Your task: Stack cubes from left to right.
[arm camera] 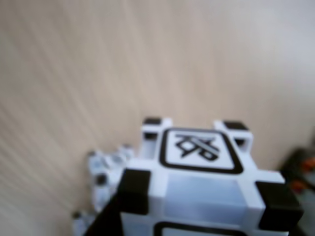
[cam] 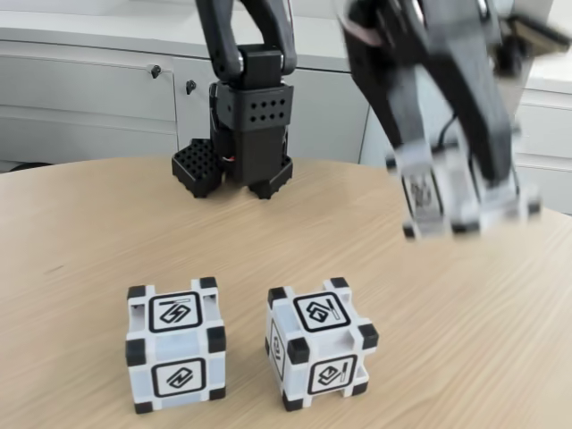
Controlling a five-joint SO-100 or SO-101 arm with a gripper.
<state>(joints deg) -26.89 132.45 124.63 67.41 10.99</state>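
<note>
Two cubes, one at left (cam: pixel 175 344) and one beside it (cam: pixel 319 341), are seen resting on the table (cam: pixel 80 232), well left of and below the claw (cam: pixel 460 192). A third cube (cam: pixel 465 192) is held raised, clenched in it.

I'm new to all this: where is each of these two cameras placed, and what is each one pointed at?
Fixed view: low at the table's near edge, facing the arm's base; two cubes stand in front, and the blurred gripper carries a third cube above the table at right.
Wrist view: rides on the arm, looking down past the held cube onto the tabletop.
Shared: the held cube and the wooden table.
</note>
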